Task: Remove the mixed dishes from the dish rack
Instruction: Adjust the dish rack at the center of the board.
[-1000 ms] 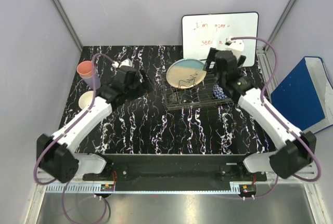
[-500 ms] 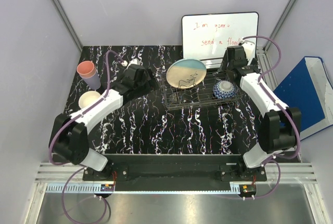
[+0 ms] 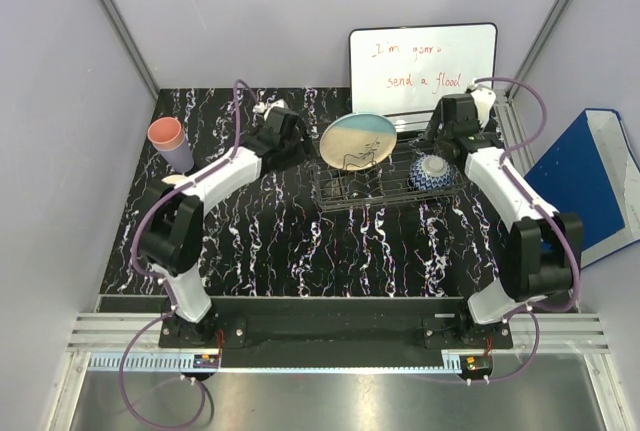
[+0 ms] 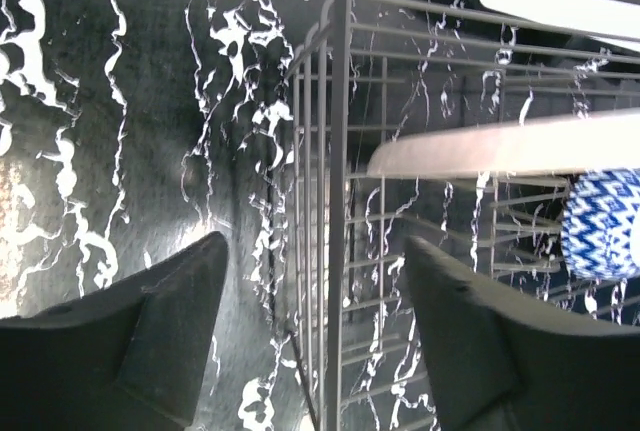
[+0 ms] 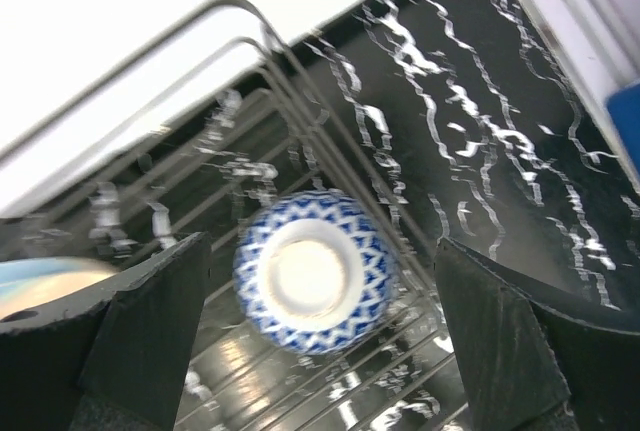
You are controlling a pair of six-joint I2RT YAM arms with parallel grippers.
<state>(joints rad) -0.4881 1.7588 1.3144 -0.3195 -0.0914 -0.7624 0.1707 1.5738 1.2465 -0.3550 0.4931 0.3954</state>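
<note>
The grey wire dish rack (image 3: 380, 183) stands mid-table. The light-blue-and-cream plate (image 3: 357, 141) stands on edge in its left end; its rim shows in the left wrist view (image 4: 500, 146). The blue-and-white patterned bowl (image 3: 433, 172) lies upside down in the rack's right end, also in the right wrist view (image 5: 315, 271) and the left wrist view (image 4: 605, 224). My left gripper (image 4: 315, 331) is open, its fingers on either side of the rack's left wall (image 4: 335, 201). My right gripper (image 5: 320, 336) is open above the bowl. The salmon-pink cup (image 3: 166, 134) sits on the lavender cup (image 3: 181, 157) at far left.
A white board (image 3: 420, 66) with red writing leans at the back behind the rack. A blue-and-white bin (image 3: 580, 181) stands off the table's right side. A cream-inside bowl (image 3: 172, 183) is mostly hidden behind the left arm.
My left gripper has moved right to the rack's left end. My right gripper has moved away from over the rack to its back right corner, above the bowl.
</note>
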